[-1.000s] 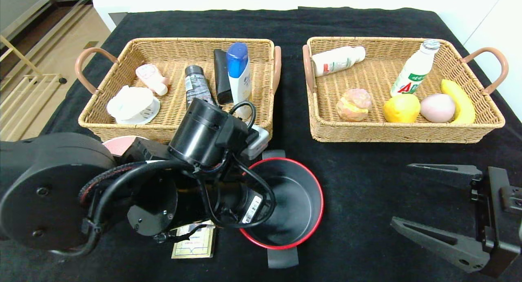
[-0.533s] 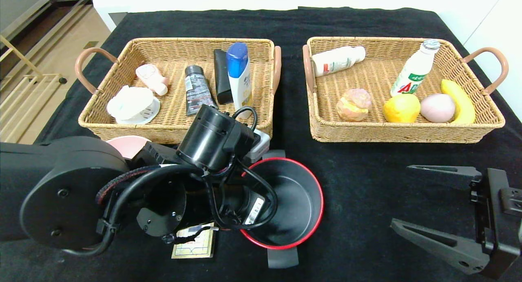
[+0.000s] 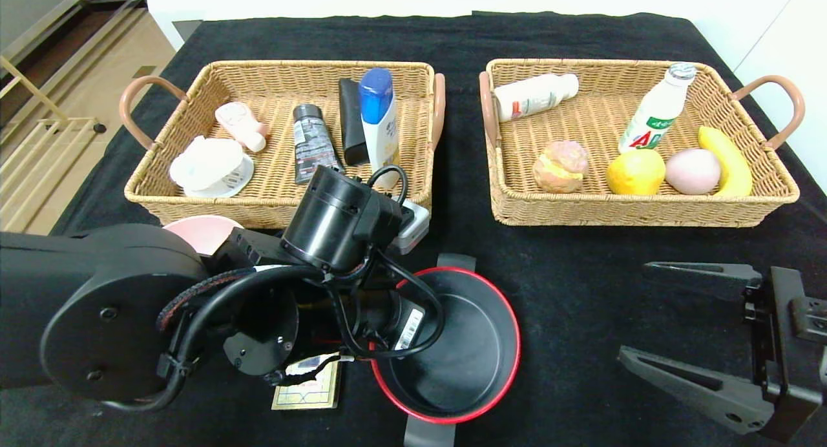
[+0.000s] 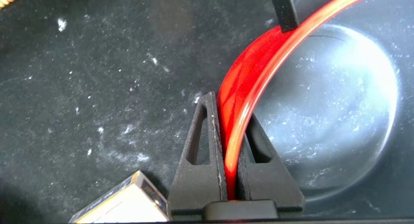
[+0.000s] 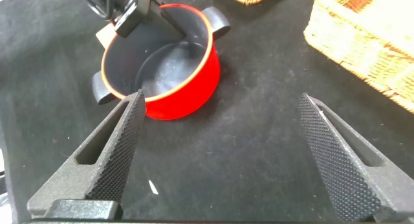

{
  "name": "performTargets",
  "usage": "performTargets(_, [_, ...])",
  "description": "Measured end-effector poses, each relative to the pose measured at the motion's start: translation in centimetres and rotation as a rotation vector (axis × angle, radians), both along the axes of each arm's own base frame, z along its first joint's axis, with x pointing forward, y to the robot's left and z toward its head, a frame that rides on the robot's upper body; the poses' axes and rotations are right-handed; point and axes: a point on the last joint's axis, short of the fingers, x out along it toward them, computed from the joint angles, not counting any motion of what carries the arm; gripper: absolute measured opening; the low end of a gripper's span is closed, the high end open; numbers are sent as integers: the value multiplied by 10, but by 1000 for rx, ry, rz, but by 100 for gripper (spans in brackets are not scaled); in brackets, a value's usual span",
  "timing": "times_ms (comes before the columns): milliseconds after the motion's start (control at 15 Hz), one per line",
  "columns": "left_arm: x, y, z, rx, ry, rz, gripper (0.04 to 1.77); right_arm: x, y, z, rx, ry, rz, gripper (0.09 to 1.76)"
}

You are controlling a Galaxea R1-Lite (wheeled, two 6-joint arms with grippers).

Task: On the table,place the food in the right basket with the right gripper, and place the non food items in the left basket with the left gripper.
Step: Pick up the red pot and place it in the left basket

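Note:
A red pot (image 3: 465, 350) with a black inside sits at the front middle of the table, slightly tilted. My left gripper (image 4: 228, 104) is shut on the pot's red rim (image 4: 259, 62), one finger outside the wall and one inside. In the head view my left arm (image 3: 336, 214) hides that grip. The right gripper (image 3: 636, 308) hangs open and holds nothing at the front right; its wrist view shows the gripper (image 5: 221, 98) above bare cloth with the pot (image 5: 174, 88) beyond. The left basket (image 3: 310, 64) holds bottles and tubes. The right basket (image 3: 594, 62) holds fruit, a pastry and bottles.
A pink bowl (image 3: 200, 230) peeks out behind my left arm, just in front of the left basket. A small yellowish card box (image 3: 310, 392) lies on the black cloth beside the pot, partly under the arm. Both baskets stand side by side at the back.
My left gripper has closed on the pot's rim. The pot has shifted toward the table's front edge and now sits tilted. The right arm has stayed still.

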Motion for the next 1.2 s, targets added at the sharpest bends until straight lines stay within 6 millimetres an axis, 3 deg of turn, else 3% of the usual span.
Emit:
performTargets(800, [-1,0,1,-1,-6,-5,19,0,0,0,0,-1,0,171])
performTargets(1200, [-15,13,18,-35,-37,-6,19,0,0,0,-1,0,1,171])
